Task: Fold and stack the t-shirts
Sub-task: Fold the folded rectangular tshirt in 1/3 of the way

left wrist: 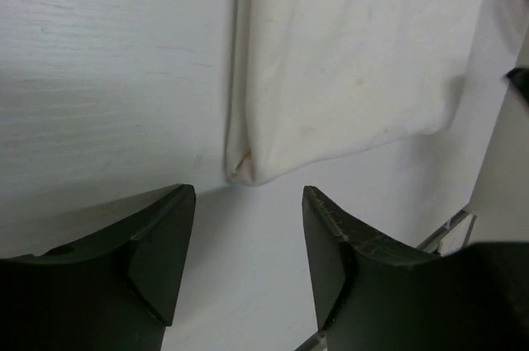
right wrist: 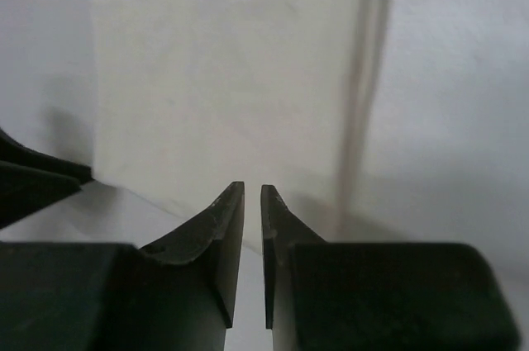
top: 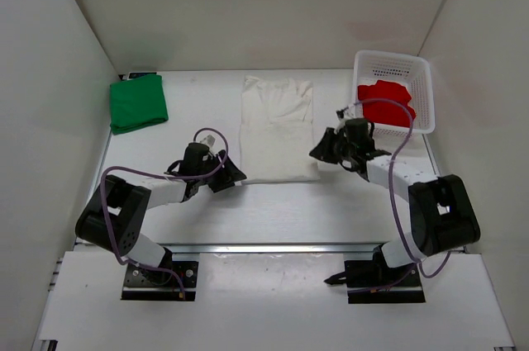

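The off-white t-shirt [top: 278,128] lies in the middle of the table, folded into a long rectangle. My left gripper [top: 232,175] is open and empty at its near left corner; in the left wrist view that corner [left wrist: 248,171] lies just ahead of the open gripper [left wrist: 248,202]. My right gripper [top: 321,151] is at the shirt's right edge, low over the table. In the right wrist view it [right wrist: 253,190] is shut with only a thin slit and nothing in it, and the off-white cloth [right wrist: 223,78] lies ahead. The green t-shirt [top: 138,103] lies folded at the back left. The red t-shirt [top: 384,103] lies crumpled in the basket.
The white mesh basket [top: 421,78] stands at the back right, close behind my right arm. White walls close in the table on the left, back and right. A metal rail runs along the table's near edge [top: 273,248].
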Robot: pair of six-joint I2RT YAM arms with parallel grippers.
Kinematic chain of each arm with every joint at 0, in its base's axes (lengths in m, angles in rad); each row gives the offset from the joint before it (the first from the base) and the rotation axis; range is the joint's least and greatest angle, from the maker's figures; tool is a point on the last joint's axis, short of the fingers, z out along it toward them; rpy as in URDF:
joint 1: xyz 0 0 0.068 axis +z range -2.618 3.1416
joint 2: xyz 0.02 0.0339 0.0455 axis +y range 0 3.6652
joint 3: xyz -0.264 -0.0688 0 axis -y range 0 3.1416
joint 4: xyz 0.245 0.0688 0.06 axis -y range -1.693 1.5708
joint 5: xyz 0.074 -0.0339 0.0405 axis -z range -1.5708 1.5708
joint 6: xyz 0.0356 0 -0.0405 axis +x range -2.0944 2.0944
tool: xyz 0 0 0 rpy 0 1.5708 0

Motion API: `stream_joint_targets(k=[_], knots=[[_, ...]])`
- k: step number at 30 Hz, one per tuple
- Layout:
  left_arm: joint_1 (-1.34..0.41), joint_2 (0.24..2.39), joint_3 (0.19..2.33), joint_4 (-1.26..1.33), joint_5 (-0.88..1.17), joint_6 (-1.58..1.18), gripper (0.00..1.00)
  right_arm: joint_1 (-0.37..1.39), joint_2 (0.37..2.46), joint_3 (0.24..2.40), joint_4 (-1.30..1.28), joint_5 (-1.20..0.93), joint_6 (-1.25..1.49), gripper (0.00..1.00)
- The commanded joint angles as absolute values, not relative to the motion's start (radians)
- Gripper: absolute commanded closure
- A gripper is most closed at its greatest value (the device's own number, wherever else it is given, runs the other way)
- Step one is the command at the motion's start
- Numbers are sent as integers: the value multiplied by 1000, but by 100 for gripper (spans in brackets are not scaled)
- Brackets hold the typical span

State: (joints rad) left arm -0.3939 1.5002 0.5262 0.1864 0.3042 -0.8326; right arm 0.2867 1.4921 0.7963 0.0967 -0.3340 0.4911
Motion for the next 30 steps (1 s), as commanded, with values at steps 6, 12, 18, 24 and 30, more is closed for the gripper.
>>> stream_joint_targets(k=[6,12,18,24,30], knots=[[-417,1563,566,210,293,-831,32,201,1443,574,199,-388,522,84],[-426,1614,555,238,282,-850,46,196,1428,488,267,-397,546,54],[-440,1623,571,226,275,-842,58,187,1465,519,242,-407,549,67],[-434,1617,563,229,273,-847,66,161,1269,433,247,-376,569,51],[-442,1629,564,235,270,-853,68,170,1419,465,288,-525,571,46]])
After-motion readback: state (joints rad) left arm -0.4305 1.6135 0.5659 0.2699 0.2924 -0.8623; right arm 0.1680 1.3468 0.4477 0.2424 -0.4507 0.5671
